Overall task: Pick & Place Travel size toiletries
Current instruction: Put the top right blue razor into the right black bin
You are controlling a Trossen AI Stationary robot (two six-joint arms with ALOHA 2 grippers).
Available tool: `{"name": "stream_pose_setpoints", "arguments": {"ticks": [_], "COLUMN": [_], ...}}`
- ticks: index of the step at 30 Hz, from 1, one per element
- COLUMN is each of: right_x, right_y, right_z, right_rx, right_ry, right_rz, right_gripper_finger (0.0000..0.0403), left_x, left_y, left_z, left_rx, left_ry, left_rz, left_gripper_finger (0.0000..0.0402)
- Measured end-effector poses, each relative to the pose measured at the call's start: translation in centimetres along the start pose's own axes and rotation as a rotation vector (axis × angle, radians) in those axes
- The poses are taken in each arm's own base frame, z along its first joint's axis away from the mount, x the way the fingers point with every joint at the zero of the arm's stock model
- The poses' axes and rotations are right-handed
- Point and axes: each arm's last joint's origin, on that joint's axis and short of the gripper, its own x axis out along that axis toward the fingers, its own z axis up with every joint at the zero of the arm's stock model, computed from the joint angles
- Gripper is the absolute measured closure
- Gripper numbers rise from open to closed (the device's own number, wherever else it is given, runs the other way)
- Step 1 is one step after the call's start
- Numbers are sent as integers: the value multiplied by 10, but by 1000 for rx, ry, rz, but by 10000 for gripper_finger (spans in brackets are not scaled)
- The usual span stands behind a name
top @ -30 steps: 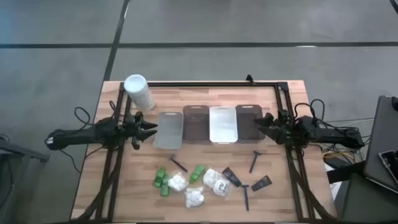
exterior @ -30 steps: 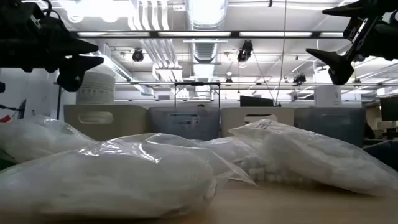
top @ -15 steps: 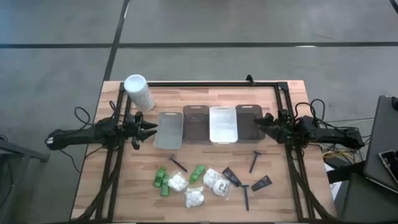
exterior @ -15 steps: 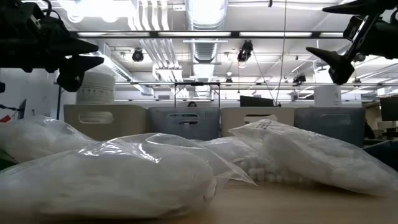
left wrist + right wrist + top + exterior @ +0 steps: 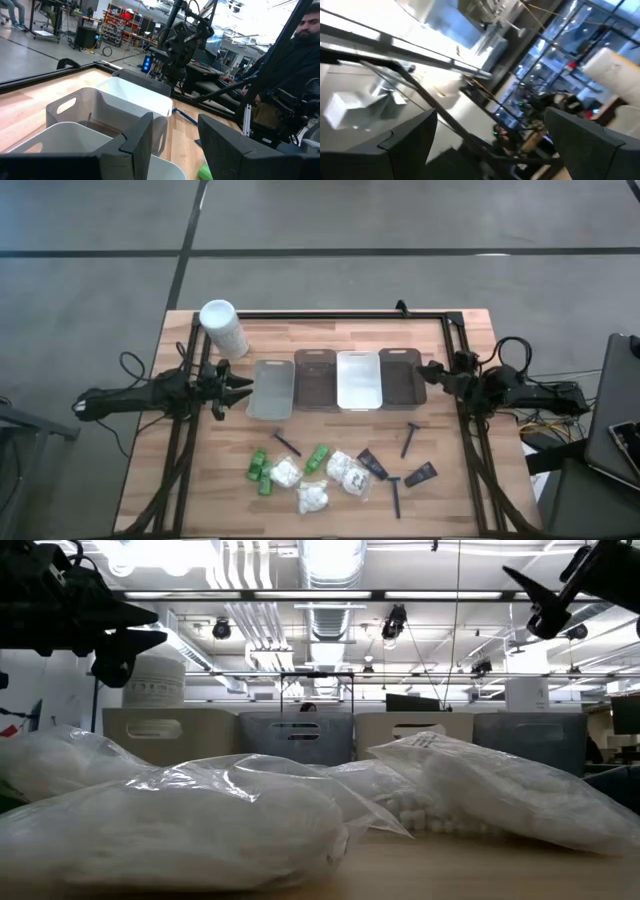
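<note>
Several small toiletries lie loose in a cluster on the near part of the desk (image 5: pixel 200 480), none of them yet in a tray. The green bottles (image 5: pixel 262 470) sit at the cluster's left with one more green bottle (image 5: pixel 318 458) nearer its middle, the white packets (image 5: pixel 312 496) are bunched among them, the black tubes (image 5: pixel 420 474) lie toward the right, and the dark razors (image 5: pixel 410 438) are scattered around the edge. In the low view the packets (image 5: pixel 180 825) fill the foreground as crinkled bags. They look laid out as unsorted stock, within reach of either arm.

Just beyond the cluster stands a row of four trays (image 5: pixel 270 390), side by side and apparently empty, which I judge to be the sorting bins: one per kind of item. A tall white container (image 5: pixel 224 328) stands at the far left corner, apart from everything.

Both arms are stretched out from the desk's sides, each pointing inward at an end of the tray row, so neither is over the toiletries. The left hand (image 5: pixel 238 388) hovers beside the leftmost tray, its fingers apart and holding nothing; its wrist view looks across the tray walls. The right hand (image 5: pixel 432 374) sits at the outer edge of the rightmost tray, fingers also spread and empty, and in the low view it is raised and tipped upward. The left arm seems to be waiting while the right one is rising, with picking not yet begun. A person shows at the room's edge in the left wrist view.
</note>
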Motion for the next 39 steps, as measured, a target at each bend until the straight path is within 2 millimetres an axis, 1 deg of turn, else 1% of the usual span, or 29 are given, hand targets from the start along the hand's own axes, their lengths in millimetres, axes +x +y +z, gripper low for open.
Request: {"name": "stream_pose_setpoints", "arguments": {"ticks": [3, 7, 9, 11, 14, 16, 18, 20, 23, 25, 27, 29, 33, 39], "right_x": [3, 6, 7, 10, 19, 25, 27, 27, 25, 25, 29, 33, 44, 47], "right_y": [-4, -17, -19, -16, -6, 1, 5, 9, 17, 21, 24, 24, 16, -6], "right_z": [-7, -24, -34, -42, -53, -63, -74, -83, -91, -95, -100, -108, -129, -153], "right_rx": [80, 306, 410, 498, 581, 616, 639, 641, 602, 534, 483, 463, 392, 326], "right_ry": [80, 223, 292, 361, 460, 542, 641, 728, 797, 785, 753, 723, 721, 642], "right_rz": [-33, -178, -225, -256, -317, -429, -615, -839, -1173, -1356, -1479, -1573, -1656, -1819], "right_gripper_finger": [39, 39, 39, 39, 39, 39, 39, 39, 39, 39, 39, 39, 39, 39], "left_x": [0, 0, 0, 0, 0, 0, 0, 0, 0, 0, 0, 0, 0, 0], "left_y": [0, 0, 0, 0, 0, 0, 0, 0, 0, 0, 0, 0, 0, 0], "left_z": [0, 0, 0, 0, 0, 0, 0, 0, 0, 0, 0, 0, 0, 0], "left_rx": [0, 0, 0, 0, 0, 0, 0, 0, 0, 0, 0, 0, 0, 0], "left_ry": [0, 0, 0, 0, 0, 0, 0, 0, 0, 0, 0, 0, 0, 1], "left_rz": [0, 0, 0, 0, 0, 0, 0, 0, 0, 0, 0, 0, 0, 1], "left_gripper_finger": [241, 241, 241, 241, 241, 241, 241, 241, 241, 241, 241, 241, 241, 241]}}
